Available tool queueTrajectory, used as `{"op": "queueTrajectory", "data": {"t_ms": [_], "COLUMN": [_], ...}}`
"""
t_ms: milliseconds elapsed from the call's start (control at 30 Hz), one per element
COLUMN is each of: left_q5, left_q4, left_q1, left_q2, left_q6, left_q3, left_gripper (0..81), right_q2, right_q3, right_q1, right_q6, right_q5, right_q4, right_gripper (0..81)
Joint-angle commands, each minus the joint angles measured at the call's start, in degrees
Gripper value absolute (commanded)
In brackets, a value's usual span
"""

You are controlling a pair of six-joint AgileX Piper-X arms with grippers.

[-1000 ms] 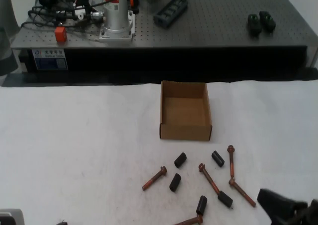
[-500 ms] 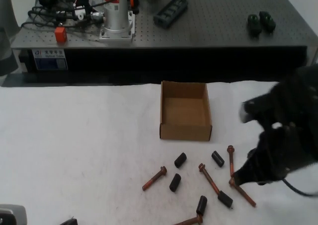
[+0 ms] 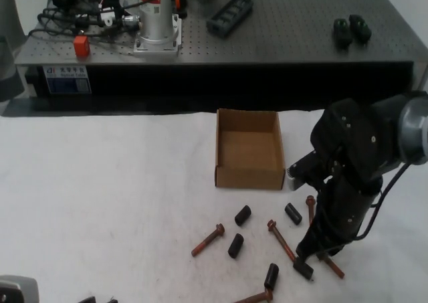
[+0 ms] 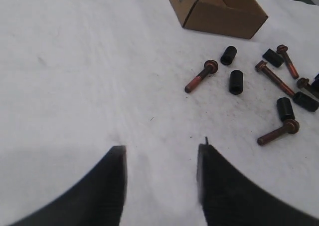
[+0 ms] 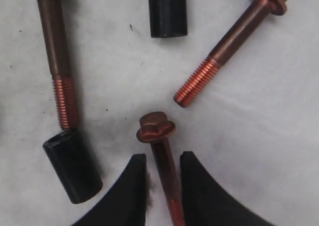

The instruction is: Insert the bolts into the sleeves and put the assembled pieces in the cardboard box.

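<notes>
The two fingers of the right gripper (image 5: 162, 161) stood close on either side of a copper bolt (image 5: 156, 127), just below its hex head. A sliver of gap showed on each side of the shank, so they were not clamped. That bolt lay on the white cloth (image 3: 100, 196), at the near right of the scattered parts. A black sleeve (image 5: 72, 166) lay just beside it, with two more bolts and another sleeve (image 5: 168, 11) near. The left gripper (image 4: 159, 148) hung low over bare cloth with its fingers spread wide and nothing between them.

The cardboard box (image 3: 249, 177) sat open-topped just beyond the loose bolts and sleeves. Behind the cloth ran a dark perforated bench (image 3: 281, 35) carrying cables and a silver post. The right arm (image 3: 354, 162) came in from the right, elbow raised beside the box and wrist pointing steeply down.
</notes>
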Motion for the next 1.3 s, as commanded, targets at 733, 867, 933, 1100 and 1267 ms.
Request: {"op": "queueTrajectory", "data": {"t_ms": [733, 867, 933, 1100, 1267], "left_q5": [4.9, 10.2, 13.6, 21.3, 22.6], "left_q4": [-9.7, -9.1, -6.1, 9.3, 26.1], "left_q1": [0.1, 0.1, 0.1, 0.1, -1.7], "left_q2": [18.4, 34.2, 44.6, 67.2, 84.7], "left_q6": [8.8, 14.7, 16.5, 19.0, 21.9], "left_q3": [-10.0, -20.0, -27.5, -49.6, -70.2], "left_gripper": [28.4, 28.4, 28.4, 28.4, 28.4], "right_q2": [-6.2, -16.8, -22.1, -35.0, -42.7], "right_q3": [0.3, 3.3, 5.4, 10.8, 15.2], "right_q1": [-2.2, -4.1, -5.1, -7.0, -7.0], "right_q6": [2.9, 5.7, 6.5, 7.5, 8.8], "right_q5": [-6.4, -10.4, -10.8, -10.8, -10.8], "right_q4": [-5.9, -4.9, -2.9, 2.4, 3.1], "right_gripper": [2.9, 2.9, 2.9, 2.9, 2.9]}}
